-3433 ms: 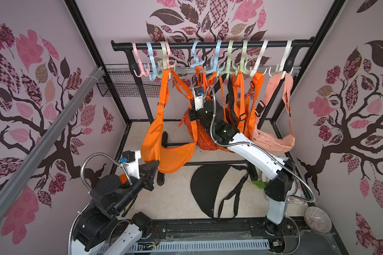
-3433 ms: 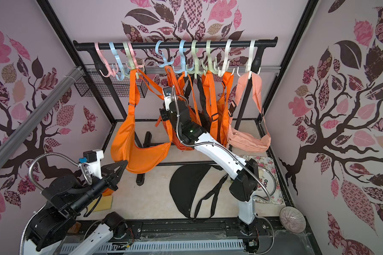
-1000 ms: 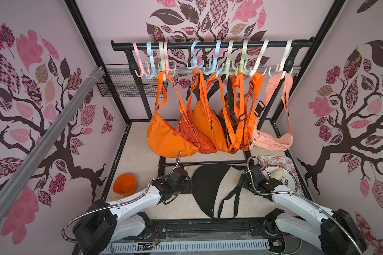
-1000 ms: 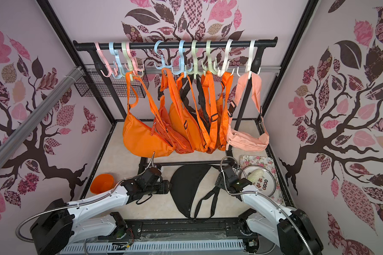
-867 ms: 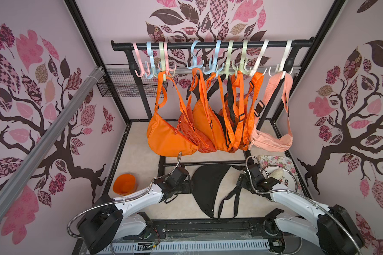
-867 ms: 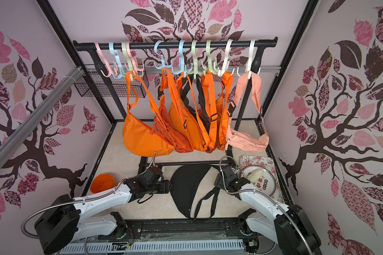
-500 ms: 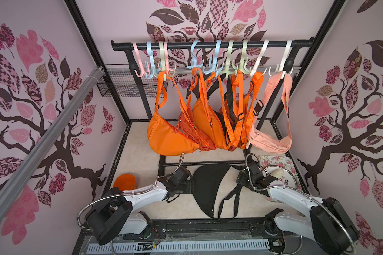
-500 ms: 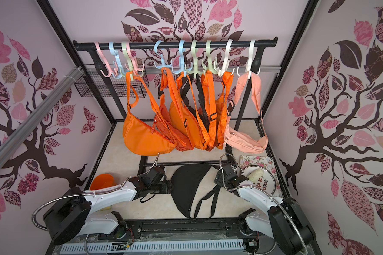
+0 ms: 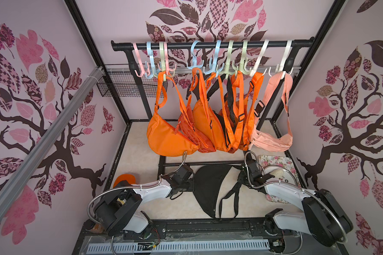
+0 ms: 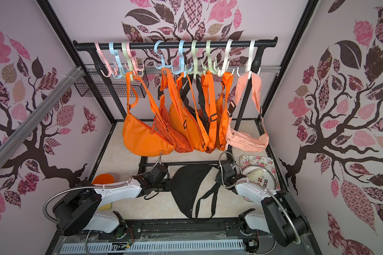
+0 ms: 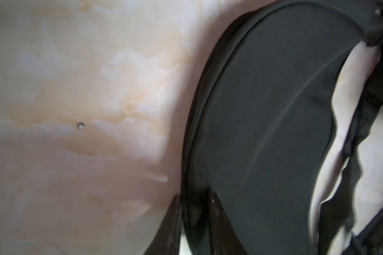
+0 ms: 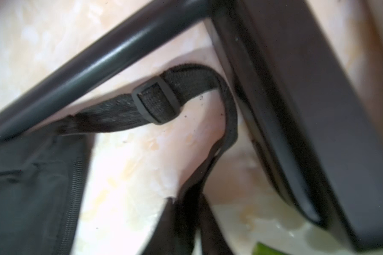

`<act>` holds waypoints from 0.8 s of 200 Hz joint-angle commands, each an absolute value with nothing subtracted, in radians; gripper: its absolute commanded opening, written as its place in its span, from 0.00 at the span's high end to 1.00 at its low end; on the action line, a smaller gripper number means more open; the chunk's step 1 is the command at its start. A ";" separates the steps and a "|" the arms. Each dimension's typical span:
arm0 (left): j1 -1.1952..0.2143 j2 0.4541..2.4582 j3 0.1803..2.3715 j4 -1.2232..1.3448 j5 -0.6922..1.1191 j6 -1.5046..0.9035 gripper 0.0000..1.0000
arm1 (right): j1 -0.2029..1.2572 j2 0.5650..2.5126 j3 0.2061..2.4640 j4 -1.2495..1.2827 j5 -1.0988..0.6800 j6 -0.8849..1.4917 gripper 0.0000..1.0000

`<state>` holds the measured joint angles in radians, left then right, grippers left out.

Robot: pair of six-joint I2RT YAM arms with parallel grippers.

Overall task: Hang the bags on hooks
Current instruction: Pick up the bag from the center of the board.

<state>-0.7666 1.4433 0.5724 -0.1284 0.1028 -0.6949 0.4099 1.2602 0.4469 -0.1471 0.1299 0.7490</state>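
Left gripper (image 11: 195, 213): jaws pinched on the rim of the black bag (image 9: 210, 189), at its 9 o'clock edge. Right gripper (image 12: 187, 212): clamped on the strap (image 12: 195, 79) at 2 o'clock. The bag lies flat on the floor (image 9: 142, 141). You likely hold both ends to lift it spread. The wrist views show these grips, and only the top views show the free pink hook (image 9: 137, 55) at 11 o'clock.

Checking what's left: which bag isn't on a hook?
The black bag, lying flat on the floor; the orange bags and the pink bag all hang from hooks.
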 commanded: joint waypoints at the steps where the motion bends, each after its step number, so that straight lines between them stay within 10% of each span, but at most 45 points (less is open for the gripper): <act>1: -0.766 1.426 0.579 -0.194 0.085 -0.696 0.96 | 0.410 1.250 0.446 -0.250 0.087 0.745 1.00; 76: -0.795 0.854 0.516 -0.362 -0.016 -0.719 1.00 | 0.548 0.900 0.732 -0.675 0.217 0.643 1.00; 160: -1.089 0.283 0.635 -0.572 -0.367 -0.701 1.00 | 0.789 1.107 1.458 -1.017 0.413 0.449 1.00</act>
